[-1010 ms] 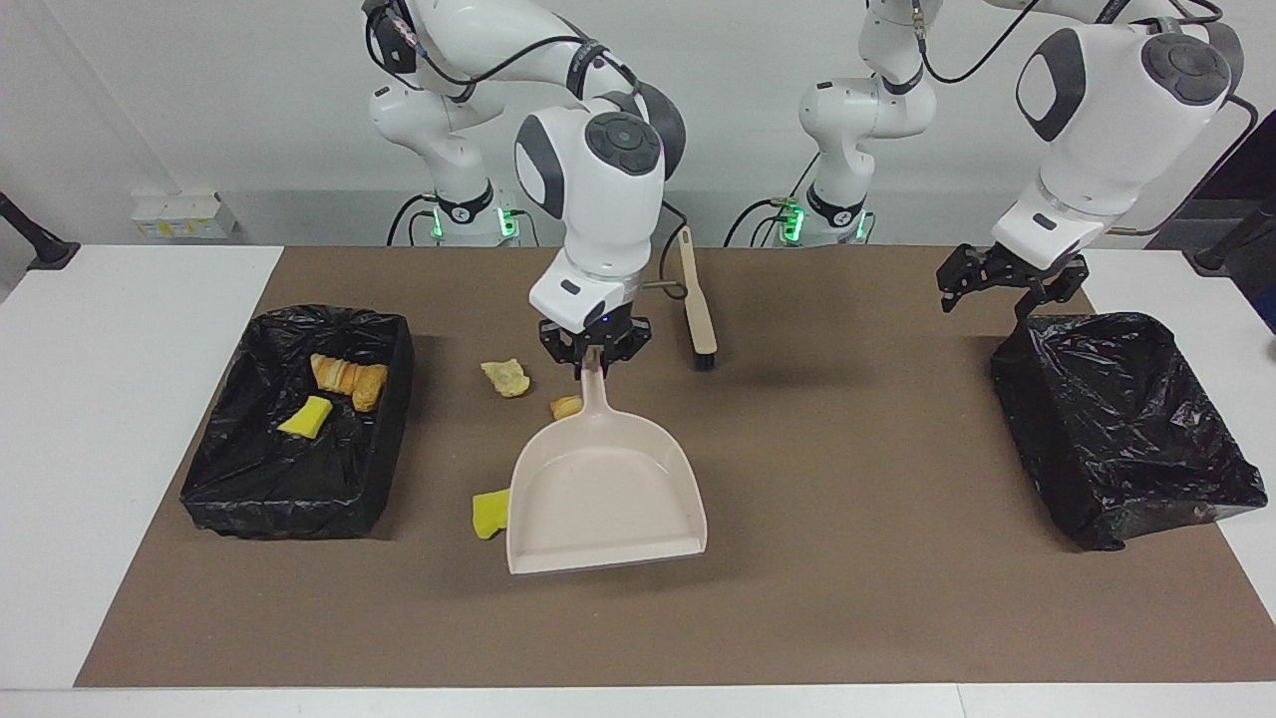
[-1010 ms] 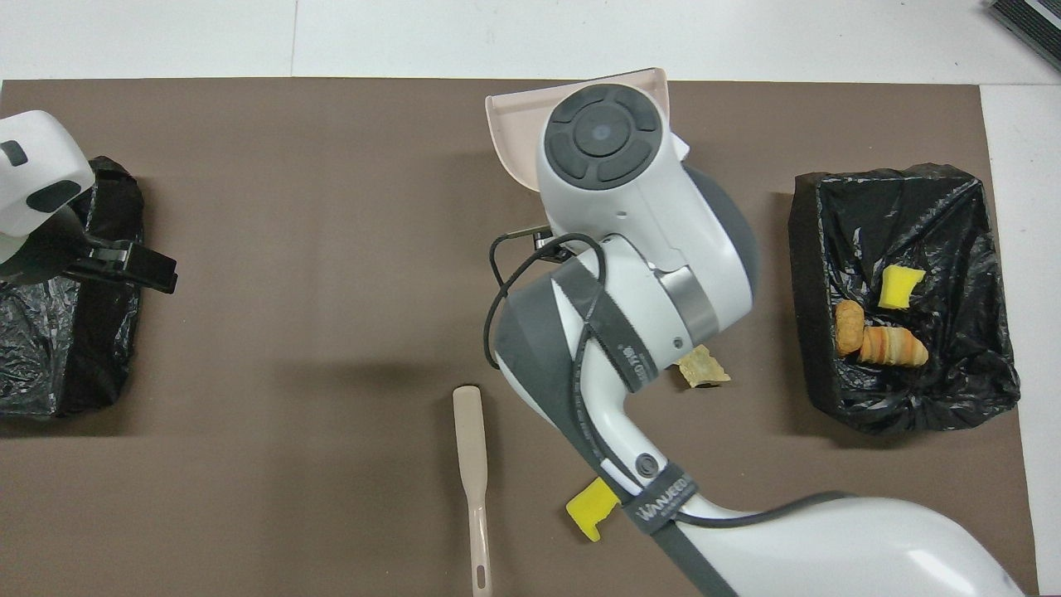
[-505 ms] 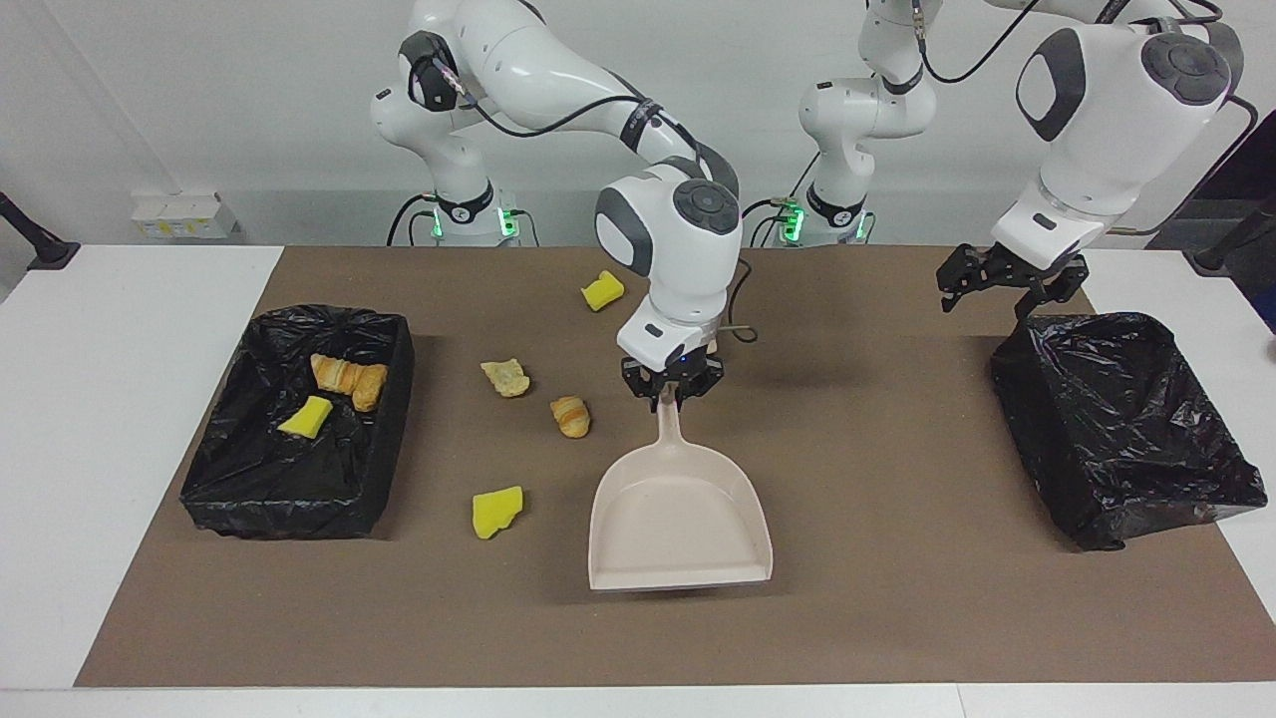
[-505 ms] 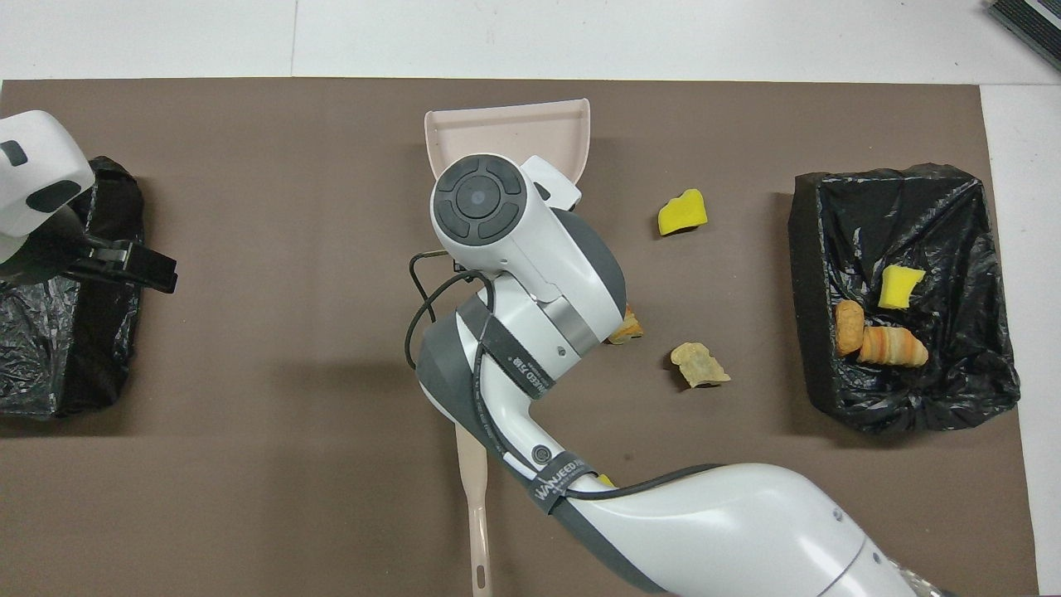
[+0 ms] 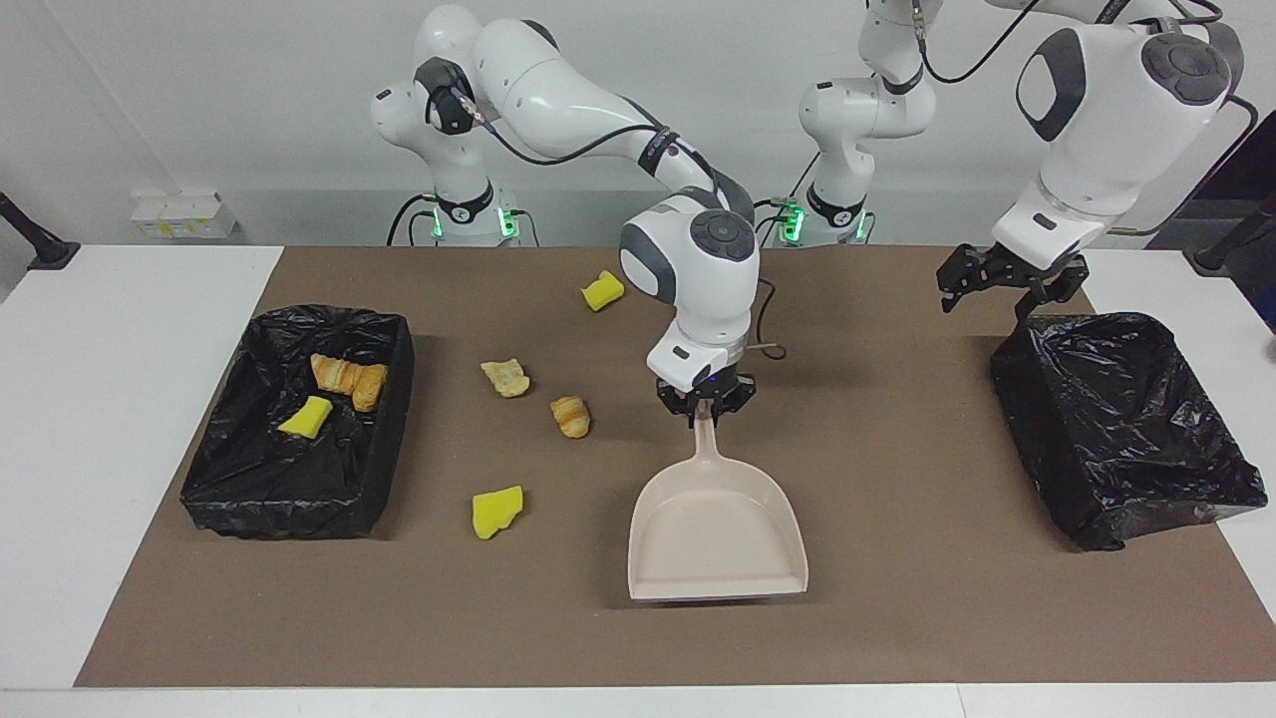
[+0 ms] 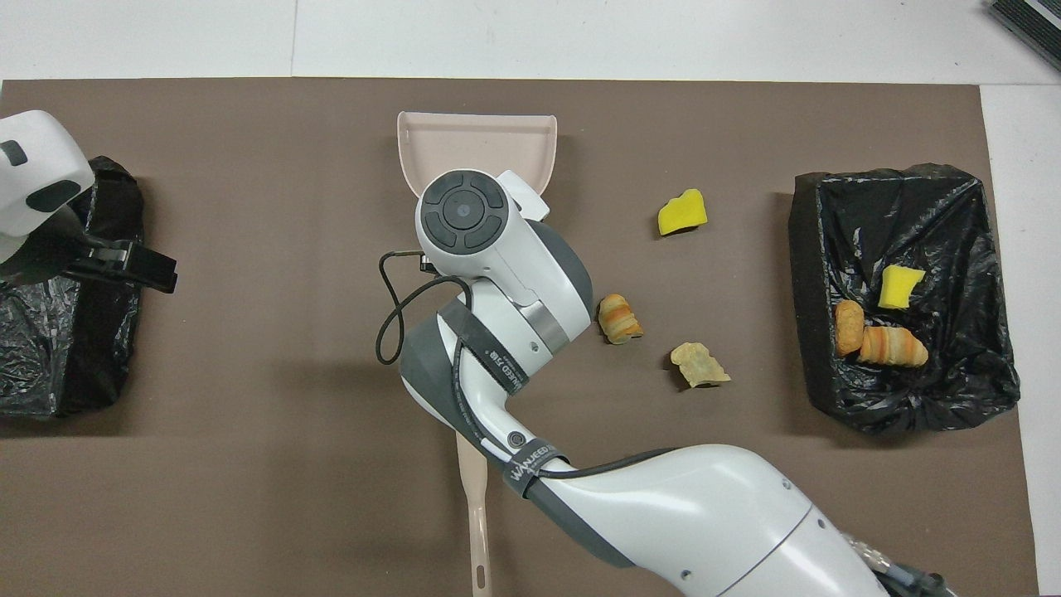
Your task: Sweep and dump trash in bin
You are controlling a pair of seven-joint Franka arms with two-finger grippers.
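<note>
brown matting covers your table. your right gripper [image 5: 706,412] pinches the dustpan [image 5: 716,534] handle, pan flat and empty beside loose trash [image 5: 570,416]; three pieces sit in the bin [image 5: 231,492]. your left gripper [image 5: 1007,281] waits wide over the mat beside the second bin [image 5: 1126,439].

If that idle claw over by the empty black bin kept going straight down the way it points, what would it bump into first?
Probably the brown mat beside the empty black bin: the left claw, open, hangs high up, to the side of the bin. Depth is unclear, so it might touch the bin's rim instead.
</note>
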